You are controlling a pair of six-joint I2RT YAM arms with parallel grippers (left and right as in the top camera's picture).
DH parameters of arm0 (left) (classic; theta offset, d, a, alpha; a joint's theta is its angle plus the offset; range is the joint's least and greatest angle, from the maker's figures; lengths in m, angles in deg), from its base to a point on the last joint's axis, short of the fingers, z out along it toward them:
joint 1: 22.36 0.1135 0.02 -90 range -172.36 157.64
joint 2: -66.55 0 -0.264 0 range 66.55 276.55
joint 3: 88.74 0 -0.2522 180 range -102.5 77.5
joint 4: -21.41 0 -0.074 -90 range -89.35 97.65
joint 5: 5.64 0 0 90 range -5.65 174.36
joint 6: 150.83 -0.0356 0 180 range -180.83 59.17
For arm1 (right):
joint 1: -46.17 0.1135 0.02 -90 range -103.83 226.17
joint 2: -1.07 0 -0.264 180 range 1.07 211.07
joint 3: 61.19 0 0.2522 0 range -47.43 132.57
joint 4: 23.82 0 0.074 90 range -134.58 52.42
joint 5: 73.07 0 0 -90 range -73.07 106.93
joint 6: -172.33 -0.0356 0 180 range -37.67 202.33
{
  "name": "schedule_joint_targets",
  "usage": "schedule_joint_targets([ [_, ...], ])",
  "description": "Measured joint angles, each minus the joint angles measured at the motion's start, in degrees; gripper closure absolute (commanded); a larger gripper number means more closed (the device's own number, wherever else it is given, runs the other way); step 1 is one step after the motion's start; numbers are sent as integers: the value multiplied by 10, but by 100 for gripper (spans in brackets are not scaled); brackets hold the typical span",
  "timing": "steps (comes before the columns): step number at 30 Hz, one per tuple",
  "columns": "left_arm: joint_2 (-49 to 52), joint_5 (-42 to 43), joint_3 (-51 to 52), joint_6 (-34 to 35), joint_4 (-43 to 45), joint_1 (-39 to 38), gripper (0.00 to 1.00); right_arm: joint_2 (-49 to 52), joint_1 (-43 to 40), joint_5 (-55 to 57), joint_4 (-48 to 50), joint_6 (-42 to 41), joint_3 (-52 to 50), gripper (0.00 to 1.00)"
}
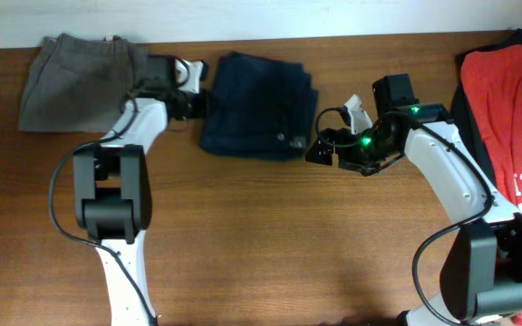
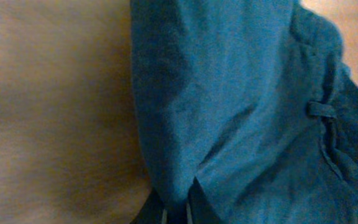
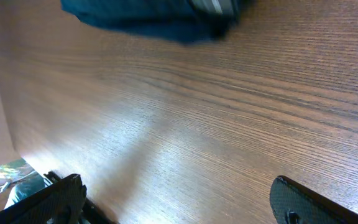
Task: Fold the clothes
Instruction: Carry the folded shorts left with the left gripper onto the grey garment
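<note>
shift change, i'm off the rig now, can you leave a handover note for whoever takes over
Left gripper: looks shut on the left edge of the navy shorts.
Right gripper: open, holding nothing, over the table just off the shorts' right edge.
Shorts: back centre, folded into a compact, slightly uneven bundle.
Left to do: finish moving the shorts, release, and tidy the bundle if needed.
Grey-olive shorts and red T-shirt lie to either side, not held.
</note>
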Motion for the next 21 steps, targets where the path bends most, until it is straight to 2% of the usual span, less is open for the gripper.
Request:
schedule_joint_targets([
  [13,3,-33,-89,-28,-22,94,99,0,0,0,-6,0,0,1],
  [21,3,-35,-127,-30,-23,118,99,0,0,0,-14,0,0,1],
])
